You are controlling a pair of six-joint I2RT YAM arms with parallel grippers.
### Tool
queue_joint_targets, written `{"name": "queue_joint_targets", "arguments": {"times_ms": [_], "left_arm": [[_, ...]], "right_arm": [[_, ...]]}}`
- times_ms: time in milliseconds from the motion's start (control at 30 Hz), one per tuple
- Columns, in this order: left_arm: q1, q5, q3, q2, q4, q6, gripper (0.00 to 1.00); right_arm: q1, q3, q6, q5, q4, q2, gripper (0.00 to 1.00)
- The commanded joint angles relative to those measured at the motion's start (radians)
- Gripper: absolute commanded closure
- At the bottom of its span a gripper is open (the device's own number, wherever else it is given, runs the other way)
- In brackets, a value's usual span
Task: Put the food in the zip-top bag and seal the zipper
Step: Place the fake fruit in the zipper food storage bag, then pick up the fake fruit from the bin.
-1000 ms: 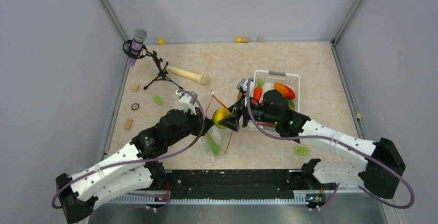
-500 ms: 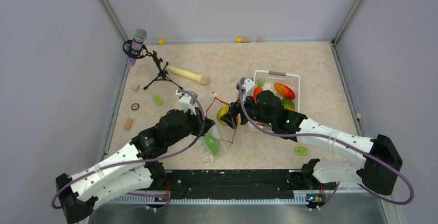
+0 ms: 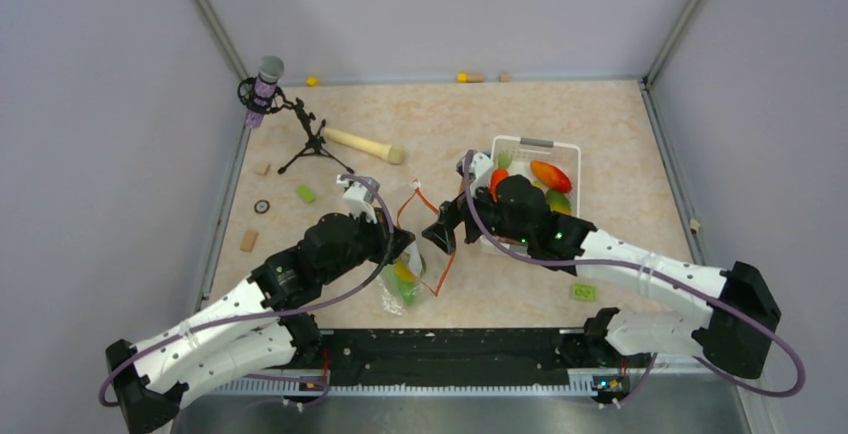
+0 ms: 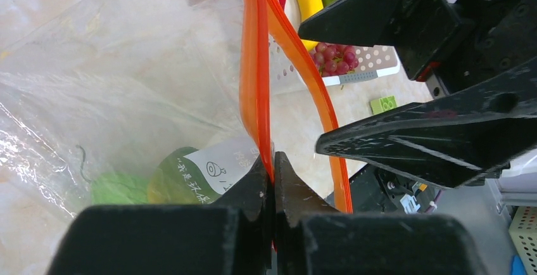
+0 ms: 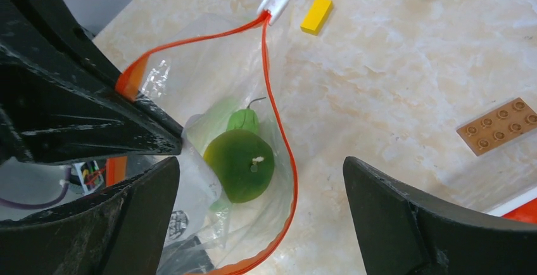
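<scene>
The clear zip-top bag [image 3: 404,280] hangs open between the arms, its orange-red zipper [image 3: 446,262] forming a loop. My left gripper [image 3: 400,244] is shut on one side of the zipper [image 4: 253,66], holding the mouth up; the pinch shows in the left wrist view [image 4: 273,167]. My right gripper [image 3: 440,232] is open and empty just above the mouth [image 5: 259,173]. A yellow-green round fruit [image 5: 239,164] and a green piece [image 5: 242,120] lie inside the bag [image 5: 190,66]. More food [image 3: 550,175] sits in the white basket [image 3: 537,142].
The basket stands right behind my right gripper. A wooden stick [image 3: 362,144] and a microphone on a tripod [image 3: 265,84] are at the back left. A yellow block [image 5: 316,16], a brown block [image 5: 500,134] and a green block [image 3: 583,292] lie on the table.
My right gripper held the yellow-green fruit at the bag mouth and opened. The fruit now lies inside the bag. The left gripper kept its hold.
</scene>
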Motion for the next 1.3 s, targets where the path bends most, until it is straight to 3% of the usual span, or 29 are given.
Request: {"name": "queue_joint_targets", "arguments": {"times_ms": [0,133,267,367,500,733,1067,1267], "left_arm": [[-0.001,-0.006,0.001,-0.007,0.045,-0.007,1.00],[-0.001,-0.013,0.001,-0.003,0.043,-0.007,1.00],[-0.001,-0.020,0.001,0.000,0.043,-0.008,1.00],[-0.001,-0.018,0.001,0.009,0.045,-0.005,1.00],[-0.001,-0.022,0.002,0.021,0.046,-0.005,1.00],[-0.001,-0.007,0.006,0.038,0.050,-0.004,1.00],[-0.001,-0.007,0.011,0.051,0.049,0.003,1.00],[-0.001,-0.006,0.011,0.055,0.048,0.003,1.00]], "right_arm": [[0.014,0.013,0.043,-0.009,0.070,-0.077,0.01],[0.014,-0.010,0.068,0.085,0.060,-0.130,0.01],[0.014,-0.034,0.107,0.313,-0.009,-0.203,0.01],[0.009,-0.032,0.180,0.586,-0.163,-0.233,0.01],[-0.033,0.024,0.281,0.819,-0.439,-0.191,0.01],[-0.120,0.043,0.322,0.877,-0.655,-0.079,0.02],[-0.231,0.085,0.262,0.877,-0.673,0.125,0.06],[-0.256,0.108,0.272,0.892,-0.673,0.204,0.16]]}}
